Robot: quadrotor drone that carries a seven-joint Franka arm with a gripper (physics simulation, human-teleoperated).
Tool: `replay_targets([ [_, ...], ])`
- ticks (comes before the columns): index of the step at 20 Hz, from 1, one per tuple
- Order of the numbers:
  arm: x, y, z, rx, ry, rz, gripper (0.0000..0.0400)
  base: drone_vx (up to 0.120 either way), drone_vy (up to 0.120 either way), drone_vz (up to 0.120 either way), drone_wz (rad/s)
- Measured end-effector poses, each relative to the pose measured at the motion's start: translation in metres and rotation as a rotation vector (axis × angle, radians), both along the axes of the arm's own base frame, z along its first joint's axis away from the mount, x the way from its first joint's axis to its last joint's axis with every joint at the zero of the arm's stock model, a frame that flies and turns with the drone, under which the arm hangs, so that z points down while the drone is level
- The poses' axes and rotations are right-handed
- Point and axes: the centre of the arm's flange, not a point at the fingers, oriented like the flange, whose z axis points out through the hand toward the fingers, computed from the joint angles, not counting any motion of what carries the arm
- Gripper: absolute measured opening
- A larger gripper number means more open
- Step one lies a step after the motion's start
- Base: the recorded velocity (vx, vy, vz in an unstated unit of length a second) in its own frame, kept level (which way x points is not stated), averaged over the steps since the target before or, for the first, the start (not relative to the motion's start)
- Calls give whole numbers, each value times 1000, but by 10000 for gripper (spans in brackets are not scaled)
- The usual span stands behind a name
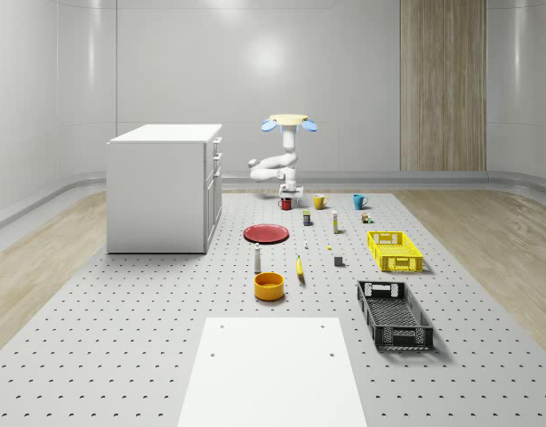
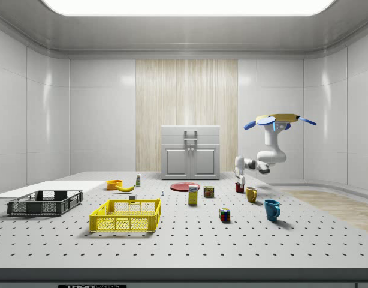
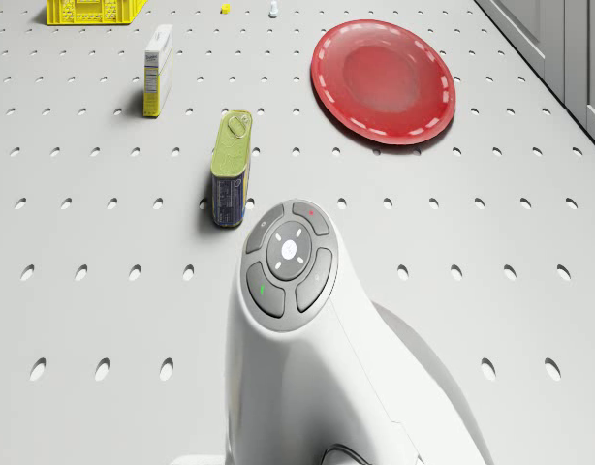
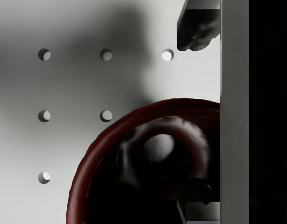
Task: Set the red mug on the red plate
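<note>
In the whole-scene view the drone [image 1: 289, 121] hovers over the far edge of the bench [image 1: 122, 338], its arm bent down so the gripper [image 1: 288, 195] sits right above the red mug [image 1: 285, 204]. The mug rests on the bench near that far edge, beside a yellow mug [image 1: 319, 202] and further along a blue mug [image 1: 359, 201]. The red plate [image 1: 266, 233] lies nearer the middle, well apart from the mug and bare.

In the side view the gripper [image 2: 238, 179] hangs at the red mug [image 2: 239, 188], which appears to sit on the bench.

The drone view looks past the arm's wrist to the red plate [image 3: 383, 80], with nothing on it, and a tin can [image 3: 230, 169] nearby.

The wrist view peers down into the red mug [image 4: 153, 163] from close above; one dark fingertip [image 4: 197, 28] shows outside the rim and another inside the opening, so the fingers look spread across one side of the rim (contact cannot be told).

I judge the task barely begun: the grasp is being set up, while lifting, carrying and placing on the plate are all left.
</note>
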Motion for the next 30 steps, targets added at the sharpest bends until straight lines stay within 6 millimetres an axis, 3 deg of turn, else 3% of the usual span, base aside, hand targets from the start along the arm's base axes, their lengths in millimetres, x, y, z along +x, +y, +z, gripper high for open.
replay_targets([
  [10, -5, -2, 6, 0, 0, 0, 400, 0, 0, 0, 0],
  [11, -5, -2, 7, 0, 0, 0, 334, 0, 0, 0, 0],
  [13, -6, -2, 7, 0, 0, 0, 242, 0, 0, 0, 0],
  [16, -6, -3, 7, 0, 0, 0, 167, 0, 0, 0, 0],
  [21, -6, -3, 7, 0, 0, 0, 119, 0, 0, 0, 0],
  [26, -6, -3, -6, 0, 0, 0, 105, 8, 0, 64, 0],
  [30, -6, -3, -14, 0, 0, 0, 102, 120, -120, 120, 0],
])
